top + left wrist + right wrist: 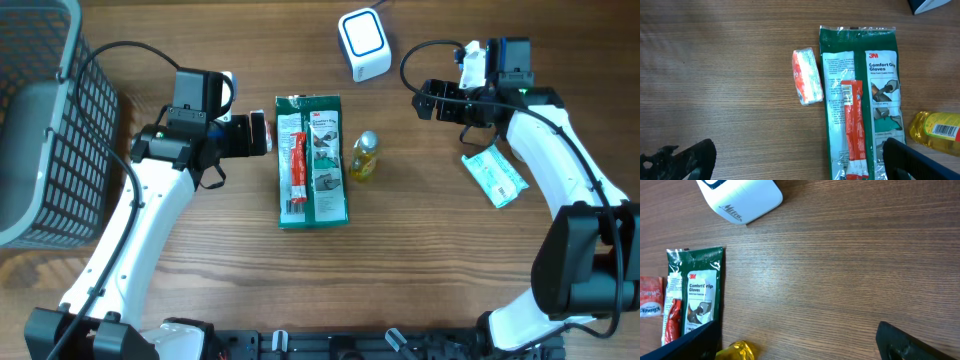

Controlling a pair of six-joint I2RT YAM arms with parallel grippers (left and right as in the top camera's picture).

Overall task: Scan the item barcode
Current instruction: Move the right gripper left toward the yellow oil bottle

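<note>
Scanning is not yet starting: left pincer [268, 133] and right pincer [424, 101] are hovering spread, gripping nothing. The gloves [312, 160] are lying on the desk [450, 260] beside the bottle [364, 157], a short gap from the scanner [364, 44].

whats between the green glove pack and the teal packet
A small yellow bottle, beside the glove pack; then bare table up to the teal packet. Seen in the overhead view.

This is looking like a robotics lab posing as a shop checkout: two white robot arms [150, 225] are flanking a wooden bench [420, 280] carrying a grey shopping basket [90, 130], a white barcode scanner [363, 44] and a retail glove pack [328, 170].
</note>
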